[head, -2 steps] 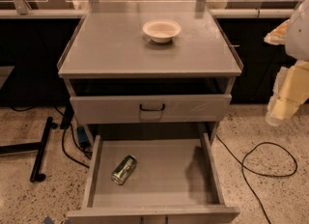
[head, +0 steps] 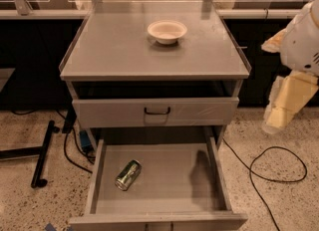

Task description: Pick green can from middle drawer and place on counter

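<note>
The green can (head: 128,174) lies on its side on the floor of the open middle drawer (head: 172,187), in its left half, tilted with one end toward the front left. The counter (head: 119,51) is the grey cabinet top above. My gripper (head: 275,121) hangs at the end of the white and cream arm at the right edge of the camera view. It is to the right of the cabinet, outside the drawer, and well apart from the can.
A white bowl (head: 167,30) stands on the counter toward the back. The upper drawer front with a black handle (head: 157,111) sits closed above the open drawer. Black cables (head: 279,168) lie on the speckled floor at right. A black stand leg (head: 42,153) is at left.
The arm at the right has shifted slightly to the left. The can, drawer and bowl have not moved.
</note>
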Robot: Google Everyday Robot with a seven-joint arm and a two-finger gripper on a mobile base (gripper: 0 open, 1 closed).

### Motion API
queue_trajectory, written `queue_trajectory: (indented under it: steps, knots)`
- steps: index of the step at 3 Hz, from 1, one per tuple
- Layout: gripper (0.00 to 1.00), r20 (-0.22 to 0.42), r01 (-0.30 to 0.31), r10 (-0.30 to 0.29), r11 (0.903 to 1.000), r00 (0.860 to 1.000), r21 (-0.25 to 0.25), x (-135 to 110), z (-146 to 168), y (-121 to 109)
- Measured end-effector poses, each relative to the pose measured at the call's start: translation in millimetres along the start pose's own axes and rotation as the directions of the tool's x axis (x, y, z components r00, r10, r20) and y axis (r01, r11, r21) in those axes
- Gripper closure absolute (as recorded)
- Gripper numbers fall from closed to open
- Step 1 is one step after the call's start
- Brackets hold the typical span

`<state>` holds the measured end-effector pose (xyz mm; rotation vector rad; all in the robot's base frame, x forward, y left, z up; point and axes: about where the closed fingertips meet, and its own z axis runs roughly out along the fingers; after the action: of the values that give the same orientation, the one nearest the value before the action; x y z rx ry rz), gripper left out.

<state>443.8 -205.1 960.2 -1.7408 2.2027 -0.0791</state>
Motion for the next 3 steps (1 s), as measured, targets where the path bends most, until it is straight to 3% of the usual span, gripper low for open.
queue_trajectory:
  steps: [1, 2, 3]
  knots:
    - [0.00, 0.068, 0.026, -0.023, 0.9989, 0.997, -0.039, -14, 51, 9]
    - [0.00, 0.167, 0.019, 0.001, 0.9930, 0.986, -0.117, -37, 134, 30]
    - [0.00, 0.253, 0.006, 0.049, 0.9779, 0.966, -0.209, -67, 224, 60]
